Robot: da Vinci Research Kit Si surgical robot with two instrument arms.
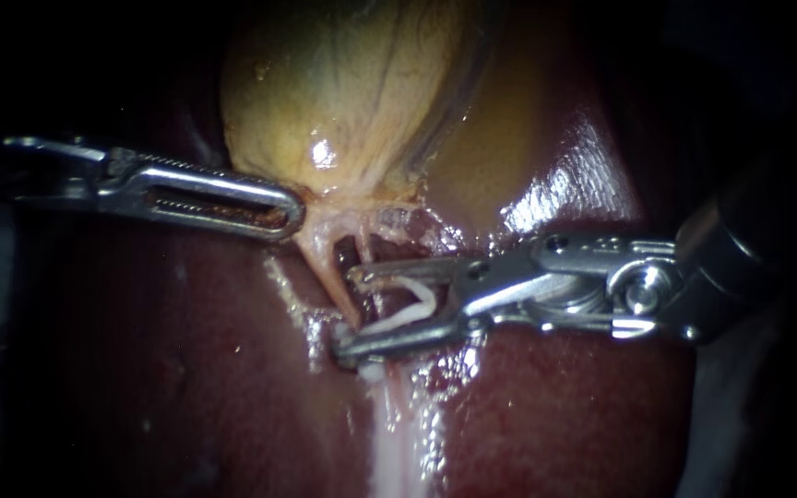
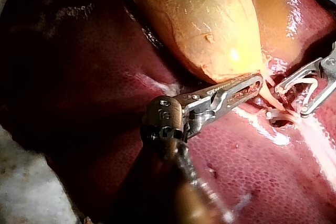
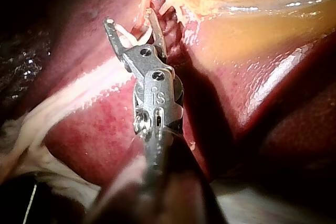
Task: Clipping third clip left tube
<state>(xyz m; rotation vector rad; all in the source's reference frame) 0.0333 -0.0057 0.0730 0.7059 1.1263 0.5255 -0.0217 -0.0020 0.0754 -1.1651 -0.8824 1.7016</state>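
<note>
Endoscope view: right instrument [image 1: 348,310] reaches leftward, jaws holding spread clip [image 1: 417,300] astride tube [image 1: 326,264]; left instrument [image 1: 293,219] pinches gallbladder [image 1: 343,83].

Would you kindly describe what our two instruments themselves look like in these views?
Both are shiny silver metal. The left instrument has long, narrow jaws, slotted down the middle with toothed edges. The right instrument has shorter, plain jaws on a bulkier hinged wrist with round pins.

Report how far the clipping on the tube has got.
Done: left instrument holds the gallbladder at its neck. In hand: right instrument carries an open white clip in its jaws, tips reaching the tube. Left: close the clip around the tube, release, withdraw.
</note>
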